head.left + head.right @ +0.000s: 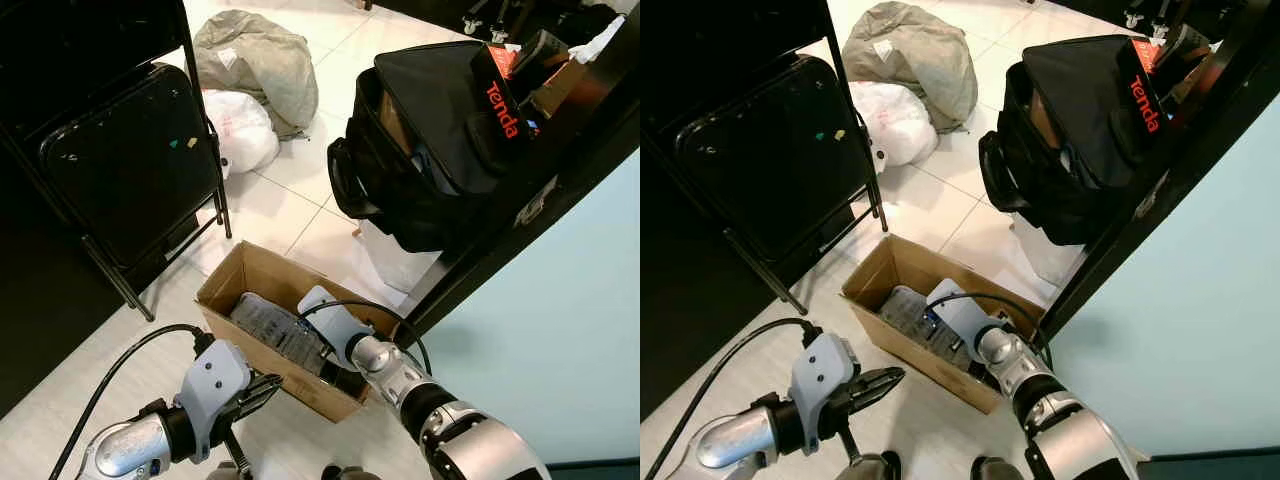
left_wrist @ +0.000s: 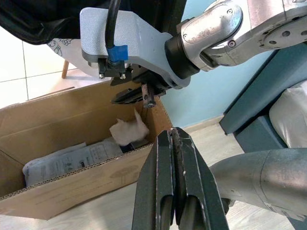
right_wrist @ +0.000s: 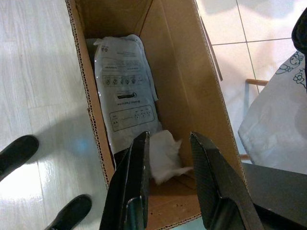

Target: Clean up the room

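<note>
An open cardboard box stands on the pale floor, just in front of me. Inside it lies a grey printed pouch, with a crumpled white tissue at its near end. My right gripper reaches down into the box with its fingers open; the tissue lies loose on the box bottom between and below them. In the left wrist view the same tissue sits under the right gripper's fingers. My left gripper is shut and holds nothing, hovering outside the box's near long wall.
A black folding chair stands to the left. A grey sack and a white plastic bag lie beyond it. A black Tenda bag stands beside a dark door frame on the right. My feet are beside the box.
</note>
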Controlling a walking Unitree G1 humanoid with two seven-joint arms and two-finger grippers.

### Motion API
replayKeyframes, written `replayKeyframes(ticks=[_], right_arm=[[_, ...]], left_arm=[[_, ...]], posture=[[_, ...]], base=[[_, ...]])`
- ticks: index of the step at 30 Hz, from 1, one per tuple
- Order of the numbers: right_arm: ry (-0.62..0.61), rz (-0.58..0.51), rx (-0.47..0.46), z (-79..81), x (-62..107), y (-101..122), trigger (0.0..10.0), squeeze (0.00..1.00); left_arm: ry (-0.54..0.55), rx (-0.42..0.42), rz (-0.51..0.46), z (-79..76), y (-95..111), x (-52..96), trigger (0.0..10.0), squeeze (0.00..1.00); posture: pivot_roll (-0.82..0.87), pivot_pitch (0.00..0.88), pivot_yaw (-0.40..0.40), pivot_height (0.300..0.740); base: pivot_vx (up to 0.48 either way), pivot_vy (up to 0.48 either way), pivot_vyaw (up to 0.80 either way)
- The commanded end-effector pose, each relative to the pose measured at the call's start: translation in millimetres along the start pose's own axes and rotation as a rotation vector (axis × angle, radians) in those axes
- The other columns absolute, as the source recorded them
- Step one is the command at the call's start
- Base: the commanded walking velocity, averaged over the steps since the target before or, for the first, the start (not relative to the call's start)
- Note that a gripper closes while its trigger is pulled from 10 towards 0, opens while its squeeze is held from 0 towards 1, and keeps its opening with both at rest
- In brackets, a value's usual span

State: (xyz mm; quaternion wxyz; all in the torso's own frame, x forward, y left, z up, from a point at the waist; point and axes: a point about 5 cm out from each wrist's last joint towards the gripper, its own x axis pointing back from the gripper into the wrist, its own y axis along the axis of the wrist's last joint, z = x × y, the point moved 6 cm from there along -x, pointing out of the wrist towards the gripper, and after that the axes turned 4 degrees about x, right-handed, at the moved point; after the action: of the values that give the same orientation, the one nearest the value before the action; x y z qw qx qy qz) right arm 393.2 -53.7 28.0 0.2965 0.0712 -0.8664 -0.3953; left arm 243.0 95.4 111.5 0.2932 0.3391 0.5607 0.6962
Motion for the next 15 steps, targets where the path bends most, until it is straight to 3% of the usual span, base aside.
replayKeyframes(ticks=[1,2,4,6,8,9,10,12,15], right_arm=[[0.021,0.025,0.012,6.7,1.7,-10.7,10.0,0.0],[0.021,0.025,0.012,6.7,1.7,-10.7,10.0,0.0],[-0.002,0.033,-0.072,2.8,2.2,-13.4,10.0,0.0],[-0.002,0.033,-0.072,2.8,2.2,-13.4,10.0,0.0],[-0.003,0.055,-0.172,2.7,3.6,-20.3,10.0,0.0],[-0.003,0.055,-0.172,2.7,3.6,-20.3,10.0,0.0],[-0.003,0.065,-0.238,3.5,4.1,-23.0,10.0,0.0],[-0.026,0.05,-0.374,-1.2,5.7,-24.0,10.0,0.0],[-0.052,0.044,-0.448,-5.6,7.4,-26.3,10.0,0.0]], left_arm=[[0.004,0.018,0.017,-3.2,-5.4,2.1,10.0,0.0],[0.004,0.018,0.017,-3.2,-5.4,2.1,10.0,0.0],[0.169,0.098,-0.006,19.4,-8.0,2.7,10.0,0.0],[0.169,0.098,-0.006,19.4,-8.0,2.7,10.0,0.0],[0.378,0.216,-0.017,41.3,-19.0,6.6,10.0,0.0],[0.378,0.216,-0.017,41.3,-19.0,6.6,10.0,0.0],[0.465,0.271,0.011,47.6,-30.5,8.3,10.0,0.0],[0.595,0.301,0.085,55.6,-53.4,9.1,10.0,0.0],[0.633,0.308,0.099,57.6,-59.8,7.2,10.0,0.0]], posture=[[0.1,0.3,-0.095,0.74],[0.1,0.3,-0.095,0.74],[0.08,0.242,-0.083,0.74],[0.08,0.242,-0.083,0.74],[0.06,0.197,-0.069,0.74],[0.06,0.197,-0.069,0.74],[0.05,0.16,-0.054,0.74],[0.04,0.094,-0.035,0.74],[0.03,0.071,-0.025,0.74]], base=[[0.0,0.0,0.0],[0.0,0.0,0.0],[0.0,0.0,0.0],[0.0,0.0,0.0],[0.0,0.0,0.0],[0.0,0.0,0.0],[0.0,0.0,0.0],[0.0,0.0,0.0],[0.0,0.0,0.0]])
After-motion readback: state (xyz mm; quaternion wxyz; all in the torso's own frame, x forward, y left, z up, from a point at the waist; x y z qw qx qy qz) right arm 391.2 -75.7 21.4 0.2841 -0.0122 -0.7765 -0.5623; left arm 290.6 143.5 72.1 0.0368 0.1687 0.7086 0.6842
